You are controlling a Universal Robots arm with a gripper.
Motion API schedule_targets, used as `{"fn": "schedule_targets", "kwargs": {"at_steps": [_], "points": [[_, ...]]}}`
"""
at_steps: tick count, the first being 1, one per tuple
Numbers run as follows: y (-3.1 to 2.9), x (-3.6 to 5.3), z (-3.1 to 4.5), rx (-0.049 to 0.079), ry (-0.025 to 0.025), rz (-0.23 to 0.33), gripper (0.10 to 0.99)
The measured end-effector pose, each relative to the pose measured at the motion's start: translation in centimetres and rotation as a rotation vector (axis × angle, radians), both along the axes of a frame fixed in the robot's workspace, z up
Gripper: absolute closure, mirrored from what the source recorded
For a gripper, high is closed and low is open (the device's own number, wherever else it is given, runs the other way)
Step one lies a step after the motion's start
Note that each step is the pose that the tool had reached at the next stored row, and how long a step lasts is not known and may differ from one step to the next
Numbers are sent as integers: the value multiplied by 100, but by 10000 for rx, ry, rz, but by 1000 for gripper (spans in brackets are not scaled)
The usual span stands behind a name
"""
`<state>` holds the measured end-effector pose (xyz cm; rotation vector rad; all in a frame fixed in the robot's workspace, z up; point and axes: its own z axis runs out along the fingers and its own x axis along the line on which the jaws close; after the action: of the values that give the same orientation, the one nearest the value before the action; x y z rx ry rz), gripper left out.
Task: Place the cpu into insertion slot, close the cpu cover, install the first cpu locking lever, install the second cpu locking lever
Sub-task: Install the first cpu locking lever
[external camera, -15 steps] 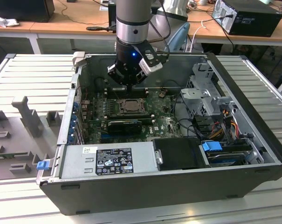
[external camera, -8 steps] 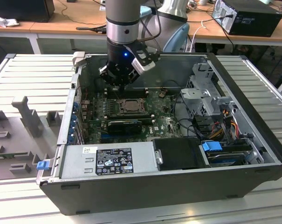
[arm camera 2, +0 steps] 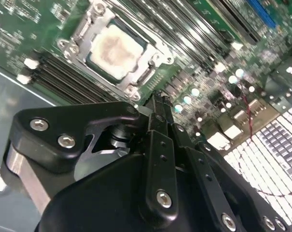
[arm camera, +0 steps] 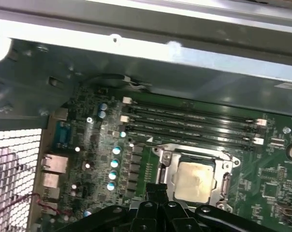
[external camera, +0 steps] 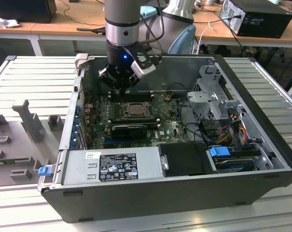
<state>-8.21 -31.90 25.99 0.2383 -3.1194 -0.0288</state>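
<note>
Since the cpu (arm camera 2: pixel 118 50) already lies flat in the insertion slot (external camera: pixel 124 111), with the cpu cover (arm camera 2: pixel 153 57) lying down around its pale face, the part open to a touch is, by my judgement, thin stiff metal rather than the chip. The chip itself looks light, rigid and fragile, best touched by its edges only. The frame should bear a push on its rim, never through the open centre. Being bare metal, it will be slippery. The tool (arm camera 2: pixel 157 99) hangs near the socket, over the green motherboard (arm camera: pixel 261 183), its fingers drawn together with nothing between them. Whether either locking lever is hooked down I cannot tell.
</note>
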Motion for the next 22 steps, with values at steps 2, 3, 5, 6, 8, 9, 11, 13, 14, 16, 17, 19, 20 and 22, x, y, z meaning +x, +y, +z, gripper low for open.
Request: {"fn": "schedule_targets", "kwargs": {"at_steps": [2, 3, 5, 6, 8, 9, 11, 13, 14, 16, 17, 19, 20, 22], "points": [[0, -80, -3, 2, 0, 0, 980], [0, -152, -5, 3, 0, -2, 980], [4, -222, -7, 3, 0, -7, 980], [6, -253, -7, 3, 0, -13, 980], [11, -292, -13, 4, -2, -32, 980], [19, -299, -15, 1, 1, -35, 980], [57, -300, -24, 16, 1, -35, 980], [88, -300, -31, 44, 1, -36, 980], [120, -300, -37, 66, 0, -36, 980], [168, -300, -44, 81, 0, -35, 980], [184, -300, -46, 83, 0, -35, 980], [213, -300, -50, 87, 0, -36, 980], [226, -300, -52, 90, 0, -36, 980], [247, -300, -56, 99, -1, -37, 980]]}}
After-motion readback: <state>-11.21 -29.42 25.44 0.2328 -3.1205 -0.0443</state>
